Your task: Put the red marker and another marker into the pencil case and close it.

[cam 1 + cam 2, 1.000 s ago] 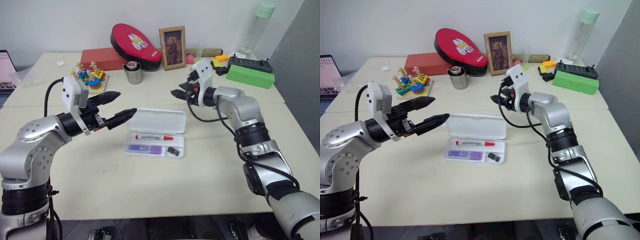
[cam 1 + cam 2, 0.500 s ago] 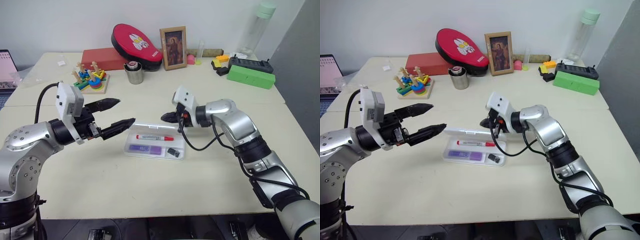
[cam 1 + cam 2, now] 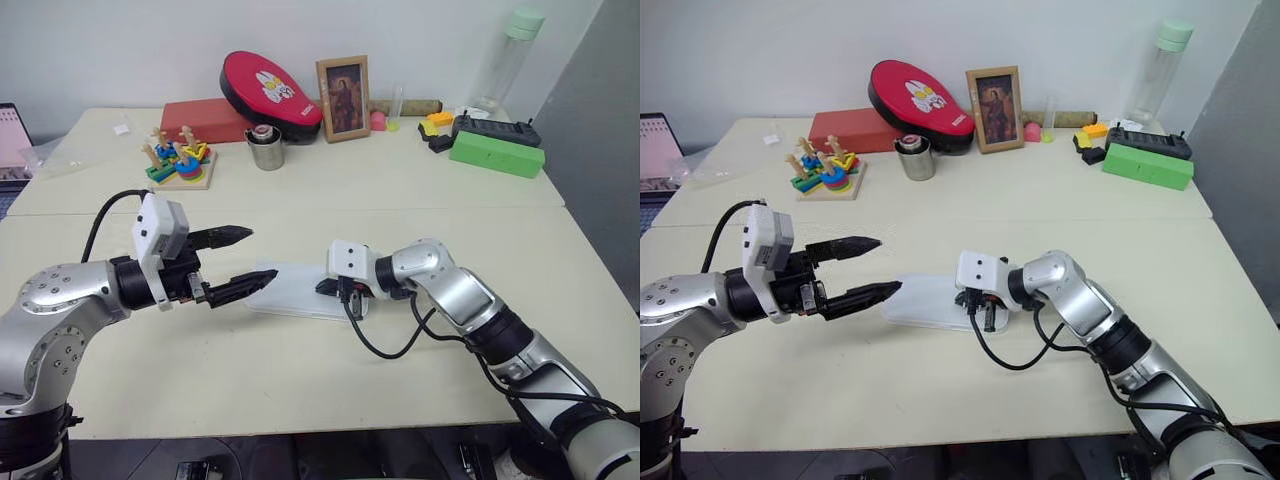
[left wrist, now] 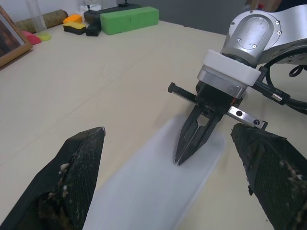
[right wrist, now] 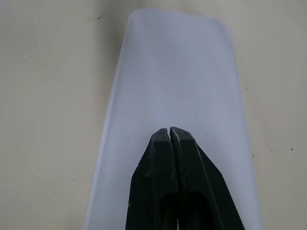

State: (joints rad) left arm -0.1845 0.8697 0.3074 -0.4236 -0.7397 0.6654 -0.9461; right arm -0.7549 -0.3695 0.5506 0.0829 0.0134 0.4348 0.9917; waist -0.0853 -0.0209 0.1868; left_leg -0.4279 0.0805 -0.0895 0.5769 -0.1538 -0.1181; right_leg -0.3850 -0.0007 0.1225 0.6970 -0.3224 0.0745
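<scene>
The pencil case lies flat on the table, near the middle and between the two arms, with its lid down so that nothing of its contents can be seen. It looks like thin, rigid plastic: light enough to skate across the smooth tabletop if pushed sideways, stiff enough to take a firm press from above, and with a slick, rounded shell that offers fingers little to pinch. The sensible place to act on it is therefore the flat top of the lid, pressing straight down close to the edge where it latches (whether the catch has clicked home cannot be told from here). The right gripper has its two black fingers drawn fully together into a single point, and that point rests on the lid toward the case's right end; it grips nothing, only bears on the surface. The left gripper hangs just beside the case's left end, above the table, its fingers spread wide, empty and touching nothing, placed where it could steady the case if it slides.
</scene>
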